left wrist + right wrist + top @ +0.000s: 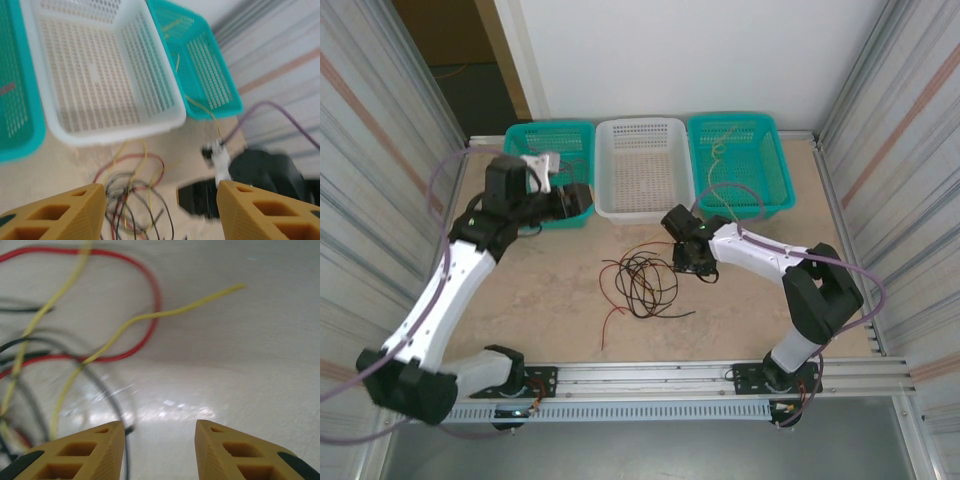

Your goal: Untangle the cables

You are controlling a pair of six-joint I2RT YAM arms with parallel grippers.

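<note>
Three baskets stand in a row along the far edge of the surface (540, 300): left basket (550, 125), middle basket (642, 122), right basket (735, 118). The tangled cables (642, 280) lie mid-surface, before the middle basket. A loose strand (720, 150) lies in the right basket. The left gripper (584, 200) is before the left basket, the right gripper (691, 268) just right of the tangled cables.

The cables (640, 280) lie tangled mid-table (540, 300): loose red, black and yellow loops, overlapping; another yellowish strand (718, 152) seemingly lies in the right teal basket (772, 150).
</note>
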